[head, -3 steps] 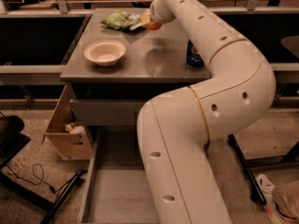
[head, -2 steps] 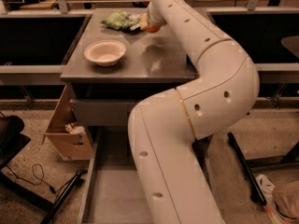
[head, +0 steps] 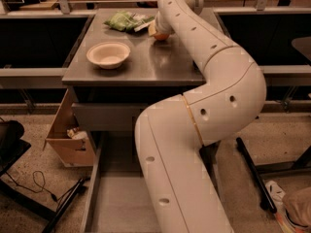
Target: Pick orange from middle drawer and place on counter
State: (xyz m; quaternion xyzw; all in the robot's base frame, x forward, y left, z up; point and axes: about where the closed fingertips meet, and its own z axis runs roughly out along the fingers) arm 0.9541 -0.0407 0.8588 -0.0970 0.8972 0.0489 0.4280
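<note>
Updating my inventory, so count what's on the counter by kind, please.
Bowl: 1
Green bag: 1
Orange: 1
Total: 3
Pincer is by the orange, at the far side of the counter.

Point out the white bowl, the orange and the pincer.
white bowl (head: 108,57): camera view, bare inside.
orange (head: 162,36): camera view, its visible lower edge.
pincer (head: 154,30): camera view, pale tip by the orange, over the far counter (head: 146,64).

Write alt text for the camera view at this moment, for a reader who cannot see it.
The robot's white arm reaches across the grey counter, its gripper toward the back, right at the orange and beside a green bag. A white bowl sits on the counter's left side. Below, the middle drawer stands open.
</note>
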